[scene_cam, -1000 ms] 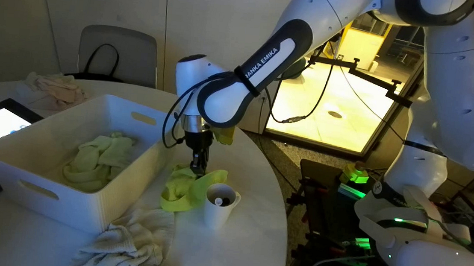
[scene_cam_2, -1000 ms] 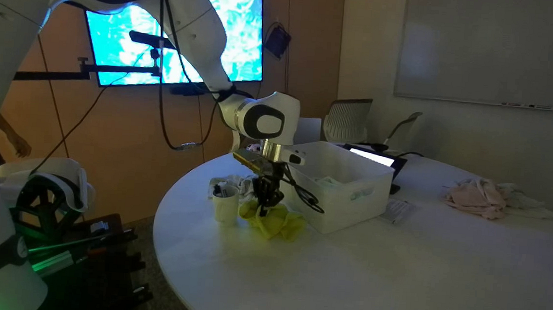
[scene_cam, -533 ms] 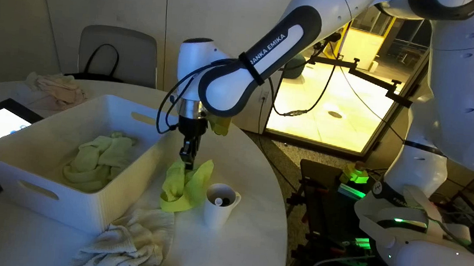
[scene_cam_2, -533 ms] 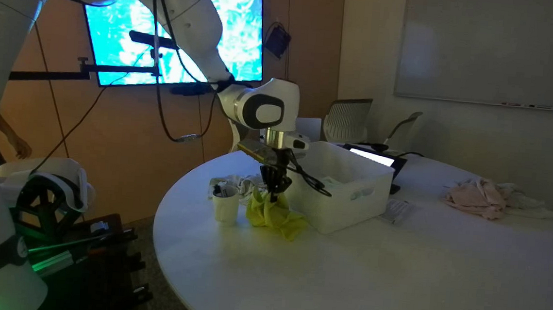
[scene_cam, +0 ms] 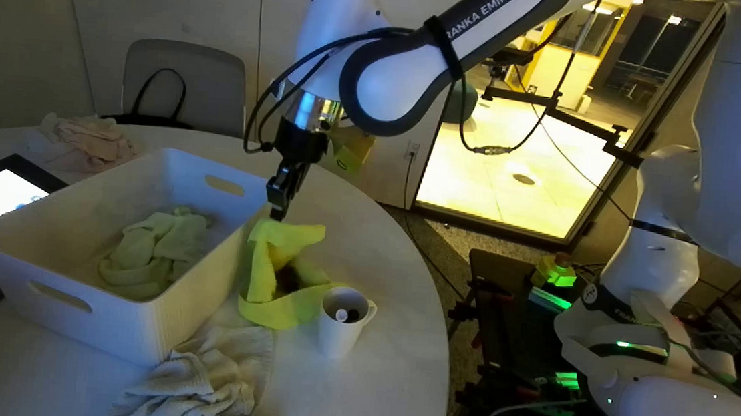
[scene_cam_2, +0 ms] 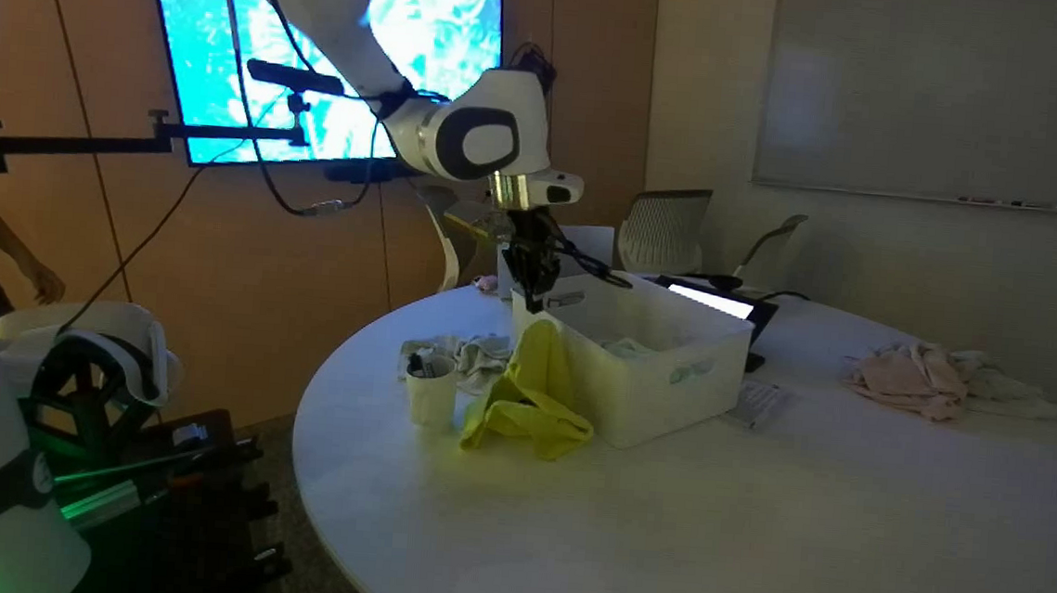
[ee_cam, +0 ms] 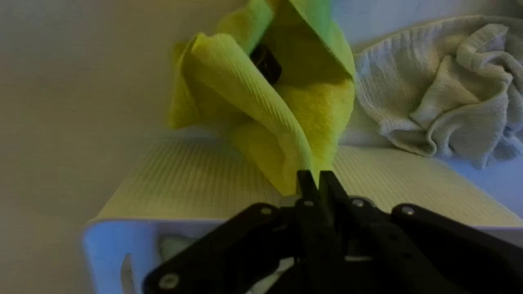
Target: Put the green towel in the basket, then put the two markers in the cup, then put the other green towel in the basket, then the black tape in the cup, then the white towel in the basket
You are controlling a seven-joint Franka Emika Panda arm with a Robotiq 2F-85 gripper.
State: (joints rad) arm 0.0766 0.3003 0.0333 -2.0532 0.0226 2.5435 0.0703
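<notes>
Arm [scene_cam: 391, 89] bent downward, gripper [scene_cam: 278, 215] tilted. One basket [scene_cam: 112, 319], one green towel [scene_cam: 159, 246] bunched inside; one white towel [scene_cam: 214, 382] crumpled beside basket; second green towel [scene_cam: 264, 271] pinched by gripper, hung alongside basket; one cup [scene_cam: 335, 339], two markers [scene_cam: 342, 315] held inside, apart from basket.

Shows fuzzy, ribbed cloth in the green towel [ee_cam: 322, 110], coarse cloth in the white towel [ee_cam: 445, 90]. Looks like matt, ribbed plastic on the basket [ee_cam: 179, 185], smooth on the cup [scene_cam: 336, 336], glossy on the arm [scene_cam: 392, 79], shiny metal at its collar [scene_cam: 315, 111].
</notes>
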